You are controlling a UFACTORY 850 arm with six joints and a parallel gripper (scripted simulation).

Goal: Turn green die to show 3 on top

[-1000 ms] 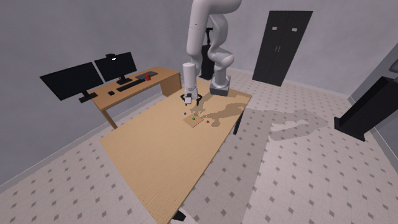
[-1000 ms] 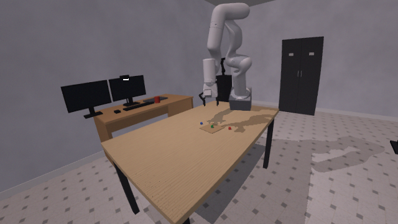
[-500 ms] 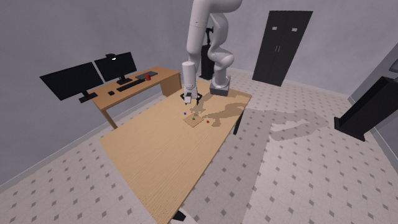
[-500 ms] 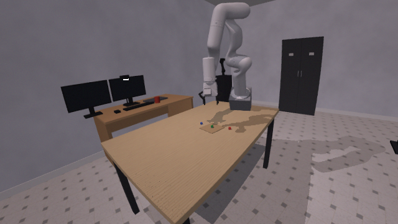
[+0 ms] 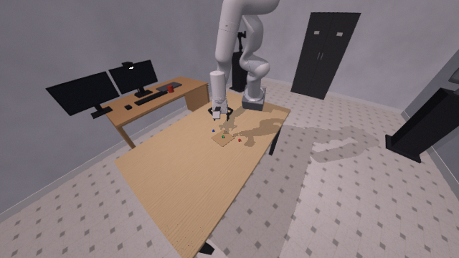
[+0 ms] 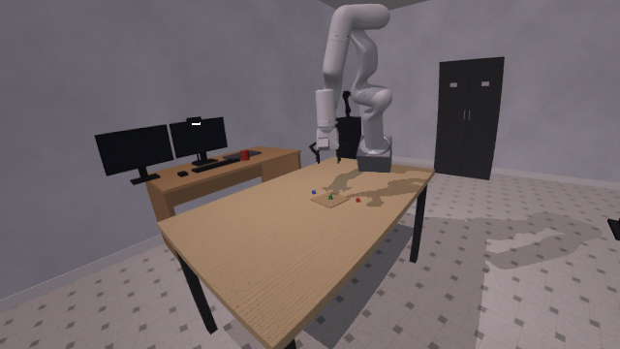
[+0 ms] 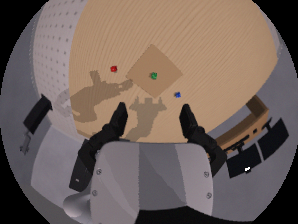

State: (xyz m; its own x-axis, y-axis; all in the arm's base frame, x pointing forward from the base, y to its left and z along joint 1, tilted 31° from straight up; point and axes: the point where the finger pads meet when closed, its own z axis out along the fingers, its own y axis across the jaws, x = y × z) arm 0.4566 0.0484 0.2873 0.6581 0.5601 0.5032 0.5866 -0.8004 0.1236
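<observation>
The end effector (image 5: 221,117) (image 6: 328,159) (image 7: 153,109), fingers wide apart, hangs above the table (image 5: 179,168) (image 6: 252,233) (image 7: 215,60) near its arm-base edge. Farther out, the green die (image 5: 223,137) (image 6: 330,197) (image 7: 154,76) sits on the mat (image 5: 222,142) (image 6: 329,204) (image 7: 152,57), between the blue die (image 5: 213,130) (image 6: 314,192) (image 7: 177,94) and red die (image 5: 239,140) (image 6: 357,200) (image 7: 114,69).

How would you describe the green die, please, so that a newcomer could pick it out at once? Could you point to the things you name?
On the long wooden table (image 5: 186,165) (image 6: 262,233) in front of the robot arm, find the thin square mat (image 5: 219,142) (image 6: 322,200) (image 7: 145,65). The green die (image 5: 223,137) (image 6: 330,197) (image 7: 154,76) sits on it; the red die (image 5: 239,140) (image 6: 357,200) (image 7: 114,69) and blue die (image 5: 213,130) (image 6: 314,192) (image 7: 178,94) are off the mat.
</observation>
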